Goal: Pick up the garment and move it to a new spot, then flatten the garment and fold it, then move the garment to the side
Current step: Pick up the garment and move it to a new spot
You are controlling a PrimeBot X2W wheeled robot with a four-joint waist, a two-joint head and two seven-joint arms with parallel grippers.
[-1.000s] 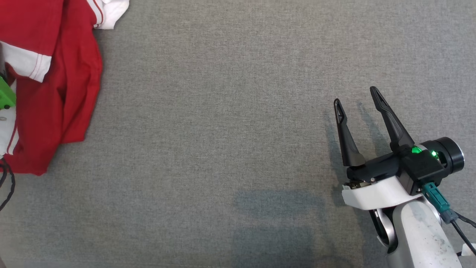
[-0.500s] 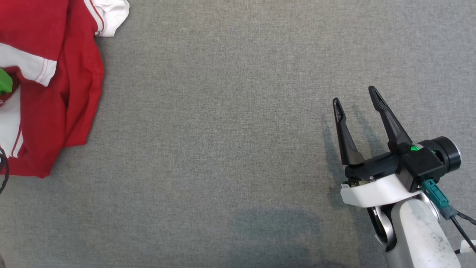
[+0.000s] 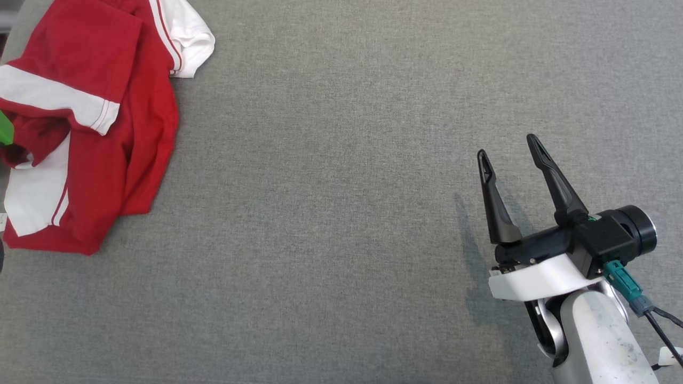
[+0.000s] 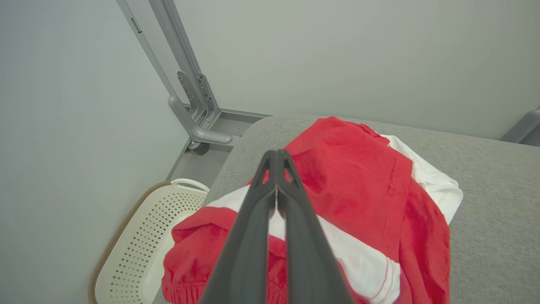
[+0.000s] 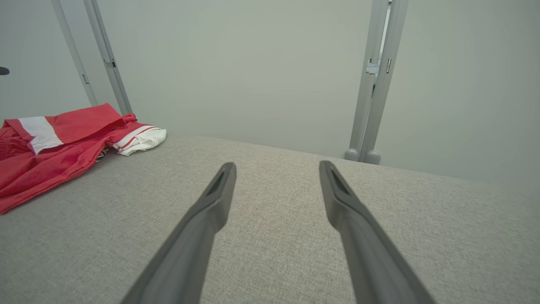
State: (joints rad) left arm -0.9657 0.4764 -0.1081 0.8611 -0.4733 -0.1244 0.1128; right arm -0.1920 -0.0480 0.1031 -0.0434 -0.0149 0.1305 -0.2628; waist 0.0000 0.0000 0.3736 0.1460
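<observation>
Head view, red-and-white garment [image 3: 90,133] bunched at ten o'clock, right gripper [image 3: 506,145] spread wide at four o'clock, left gripper [image 4: 277,154] pressed closed above the garment, possibly pinching it.

garment [image 3: 122,160] far left, right gripper [image 3: 507,146] far right

I look down on a broad grey cloth-covered table [image 3: 341,213]. In my left wrist view a white basket [image 4: 139,236] with a pierced wall stands on the floor [image 4: 202,164] at 7 o'clock, just beside the table's corner. Slanted metal posts [image 4: 185,84] rise at 11 o'clock against a pale wall [image 4: 337,55]. In my right wrist view, upright posts [image 5: 375,84] stand at 1 o'clock.
</observation>
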